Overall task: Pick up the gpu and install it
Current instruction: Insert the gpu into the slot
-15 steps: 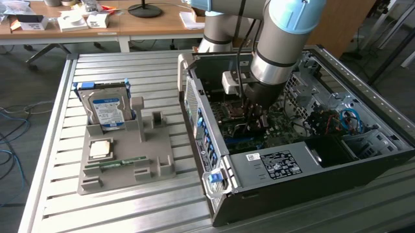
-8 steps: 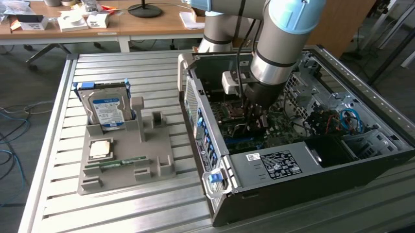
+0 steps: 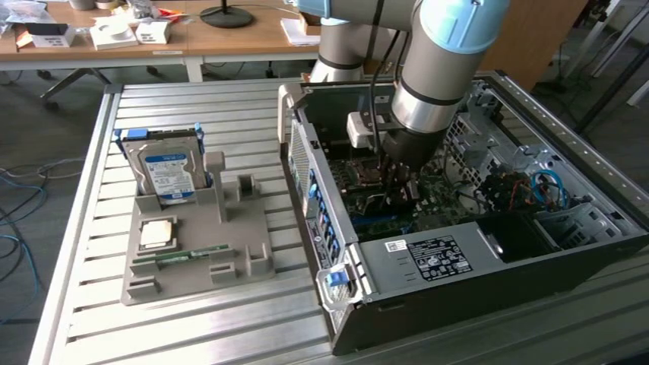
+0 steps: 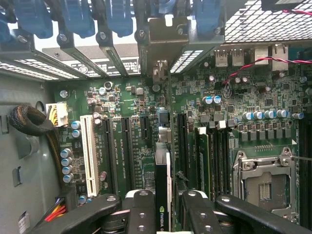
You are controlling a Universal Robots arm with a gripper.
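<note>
The gpu (image 4: 163,190) shows edge-on in the wrist view, a thin dark card with a green logo, standing upright over the black expansion slots of the motherboard (image 4: 131,105). My gripper (image 4: 165,214) is shut on it, one black finger (image 4: 141,209) on each side. A pale metal bracket (image 4: 163,36) stands in line with the card at the case's rear slot openings. Whether the card's edge sits in a slot I cannot tell. In the exterior view the gripper (image 3: 397,179) reaches down inside the open computer case (image 3: 457,255).
A white slot (image 4: 89,151), an open processor socket (image 4: 265,180) and red wires (image 4: 253,66) lie around the card. On the slatted table, a grey holder (image 3: 228,228) carries a blue-labelled hard drive (image 3: 167,171), a processor chip (image 3: 157,234) and a memory stick (image 3: 182,256).
</note>
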